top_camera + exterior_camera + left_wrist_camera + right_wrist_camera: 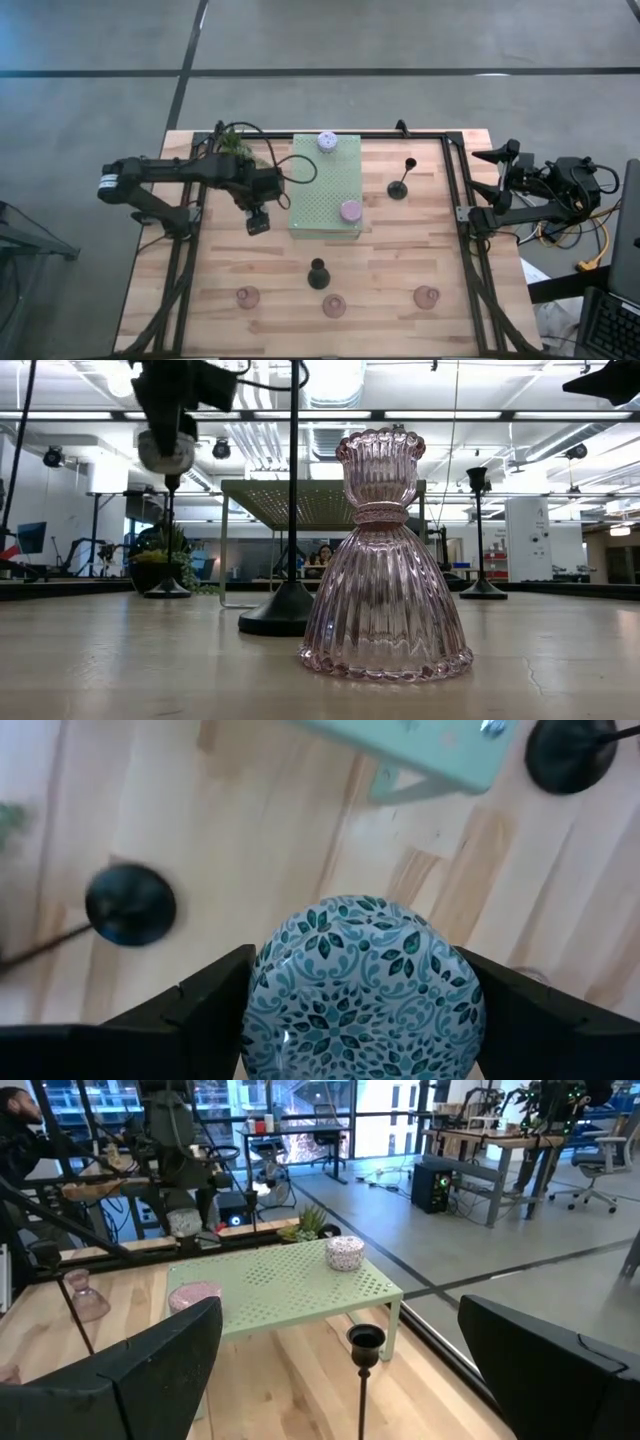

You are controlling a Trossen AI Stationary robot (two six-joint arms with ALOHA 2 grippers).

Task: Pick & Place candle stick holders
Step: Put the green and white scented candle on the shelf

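Pale wood planks make up the counter (400, 260), framed by dark rails, with grey concrete floor beyond and, in the low view, a bright workshop of benches and ceiling lights. Just beside the left end effector (258, 222), toward the counter's middle, stands the pale green perforated mat (325, 190), raised on short legs and carrying a lilac cup (327, 141) and a pink cup (350, 210).

The left end effector hangs above the counter with its fingers closed against the sides of a squat cup with a teal leaf pattern (365, 990). It looks glazed, hard and smooth, so I judge it slippery and chip-prone; holding it across its widest girth seems safest.

A black candlestick (317, 273) stands near it, another (400, 185) beyond the mat, and three ribbed pink glass holders (335, 305) line the near edge, probably fragile.

The right end effector (495, 160) waits, spread wide, at the counter's far side.
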